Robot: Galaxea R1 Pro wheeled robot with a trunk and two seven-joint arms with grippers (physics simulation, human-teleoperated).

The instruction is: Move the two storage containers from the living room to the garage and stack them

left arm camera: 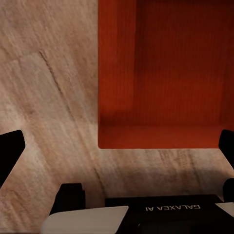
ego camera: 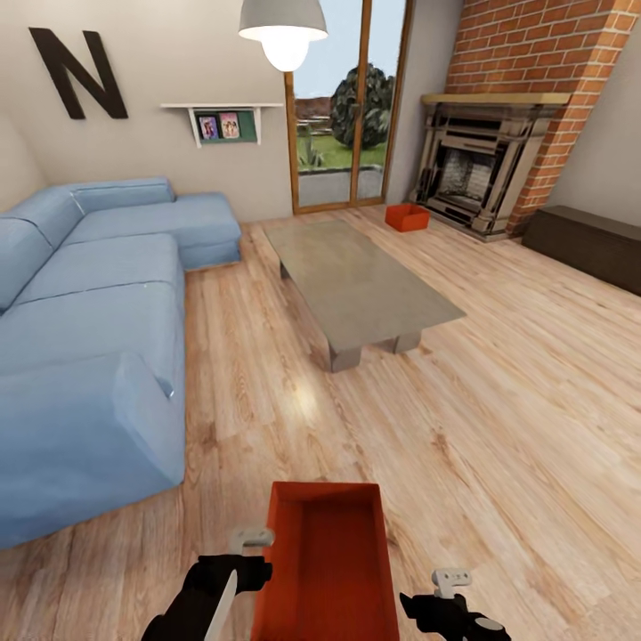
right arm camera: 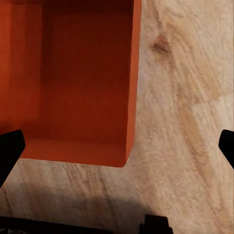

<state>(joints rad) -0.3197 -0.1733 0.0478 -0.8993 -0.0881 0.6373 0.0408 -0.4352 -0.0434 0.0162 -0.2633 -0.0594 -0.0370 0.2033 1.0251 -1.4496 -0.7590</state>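
In the head view, the near storage container (ego camera: 328,561) sat on the light plank floor (ego camera: 499,427) of the living room, directly ahead of the robot and between its two arms, its long axis running away from the robot. The left tool (ego camera: 233,570) stood just beside the container's left wall; the right tool (ego camera: 445,596) hung a little clear of its right wall, so the left arm looked the nearer. A second storage container (ego camera: 407,216) lay far off by the brick fireplace (ego camera: 485,178), beyond the low desk (ego camera: 356,285) and well apart from the blue sofa (ego camera: 89,338).

In the left wrist view, the container (left arm camera: 165,73) lay ahead of the left tool (left arm camera: 117,151), whose dark fingertips (left arm camera: 9,151) stood spread wide and gripped nothing; the box sat off toward one fingertip rather than centred.

In the right wrist view, the container's corner (right arm camera: 73,83) lay ahead of the right tool (right arm camera: 117,146), likewise spread and empty, with bare floor under most of the gap. Both tools probably needed to close inward on the long walls.
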